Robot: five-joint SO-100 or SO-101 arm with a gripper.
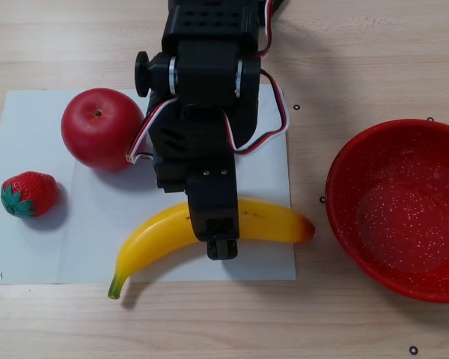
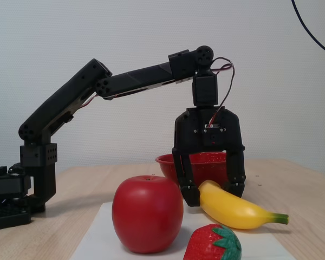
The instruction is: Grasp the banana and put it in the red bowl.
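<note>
The yellow banana (image 1: pixel 153 241) lies on a white paper sheet (image 1: pixel 37 254), green stem at the lower left, orange tip towards the red bowl (image 1: pixel 404 213). My gripper (image 1: pixel 217 224) hangs straight down over the banana's middle. One finger (image 1: pixel 221 245) shows on its near side; the other is hidden under the gripper body. In the fixed view the gripper (image 2: pixel 212 193) has a finger on each side of the banana (image 2: pixel 241 212), pressed against it. The banana rests on the paper. The red bowl (image 2: pixel 165 165) stands behind the gripper with nothing in it.
A red apple (image 1: pixel 97 129) and a strawberry (image 1: pixel 28 194) sit on the left part of the paper. In the fixed view the apple (image 2: pixel 147 214) and strawberry (image 2: pixel 212 244) are nearest the camera. The arm's base (image 2: pixel 11 200) stands at the left.
</note>
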